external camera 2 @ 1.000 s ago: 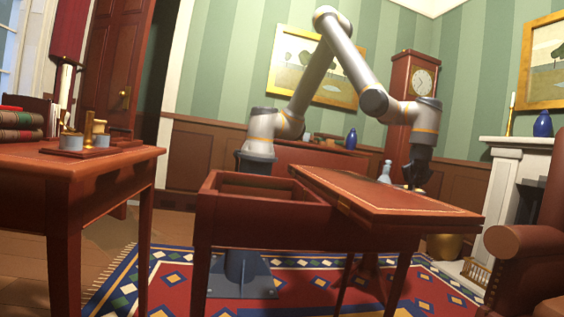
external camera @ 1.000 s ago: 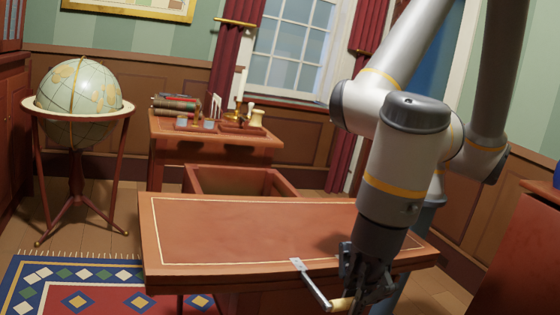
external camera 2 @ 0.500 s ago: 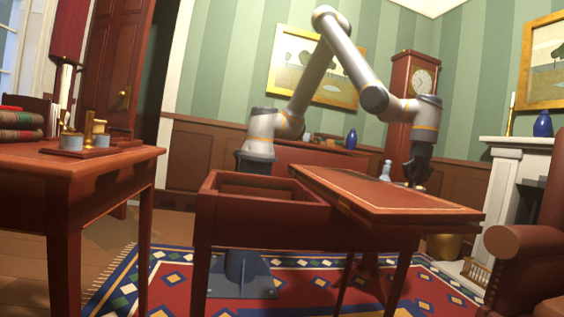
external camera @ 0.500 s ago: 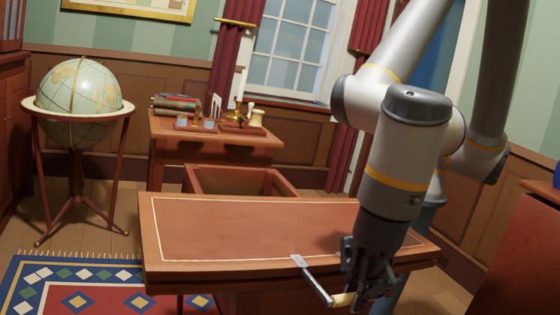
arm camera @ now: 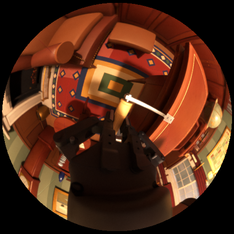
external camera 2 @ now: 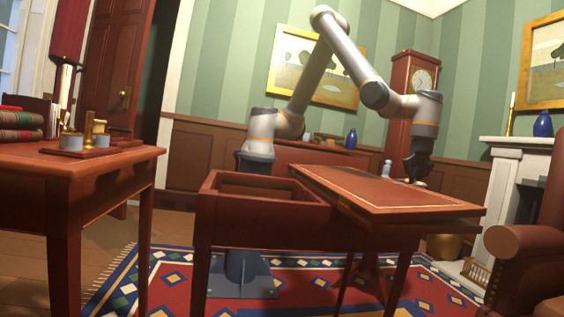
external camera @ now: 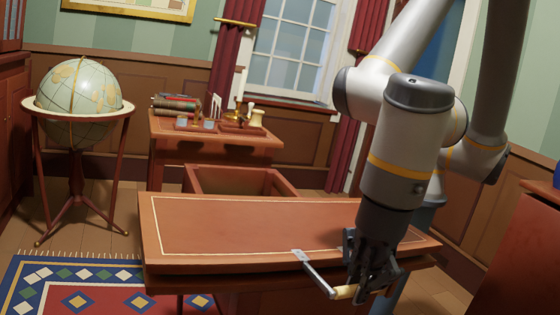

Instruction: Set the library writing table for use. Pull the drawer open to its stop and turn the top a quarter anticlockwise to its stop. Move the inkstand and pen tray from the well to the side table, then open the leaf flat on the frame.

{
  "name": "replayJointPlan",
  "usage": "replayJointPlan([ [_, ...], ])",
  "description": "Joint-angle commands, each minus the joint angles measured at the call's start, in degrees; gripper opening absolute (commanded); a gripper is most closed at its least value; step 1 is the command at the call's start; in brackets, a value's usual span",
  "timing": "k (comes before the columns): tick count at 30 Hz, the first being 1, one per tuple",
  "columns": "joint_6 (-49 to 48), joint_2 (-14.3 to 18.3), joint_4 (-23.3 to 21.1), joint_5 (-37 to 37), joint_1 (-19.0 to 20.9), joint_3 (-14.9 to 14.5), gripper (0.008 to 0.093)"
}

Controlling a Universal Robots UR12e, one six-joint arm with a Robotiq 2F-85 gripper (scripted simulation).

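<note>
The writing table stands mid-room on the rug. Its folded top (external camera: 270, 229) (external camera 2: 379, 191) (arm camera: 183, 96) is turned sideways and overhangs the frame. The well (external camera: 239, 180) (external camera 2: 260, 189) lies uncovered and looks empty. A metal arm (external camera: 313, 274) (arm camera: 149, 108) runs out from the top's near edge and ends in a pale wooden handle (external camera: 345, 291) (arm camera: 121, 113). The inkstand (external camera: 196, 121) (external camera 2: 81, 143) and the pen tray (external camera: 243, 127) (external camera 2: 125, 140) sit on the side table (external camera: 213, 137) (external camera 2: 75, 176). My gripper (external camera: 366, 287) (external camera 2: 416, 174) (arm camera: 119, 127) is at the top's near right corner, closed on the handle.
An armchair (external camera 2: 524, 255) (arm camera: 65, 45) stands beyond the table's free end. A low cabinet (external camera: 521, 254) is close on my right. A globe on a stand (external camera: 78, 105) is left of the side table. My base pedestal (external camera 2: 242, 268) stands behind the frame.
</note>
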Motion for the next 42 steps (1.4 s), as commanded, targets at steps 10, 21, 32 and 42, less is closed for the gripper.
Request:
replayJointPlan([
  [10,-0.1,-1.3,1.4,0.0,-0.1,-0.2,0.008],
  [21,-0.3,-2.8,3.2,0.0,-0.3,-0.5,0.008],
  [32,-0.7,-4.7,5.4,0.0,-0.7,-0.8,0.008],
  [42,-1.2,-6.7,7.7,0.0,-1.2,-1.1,0.008],
])
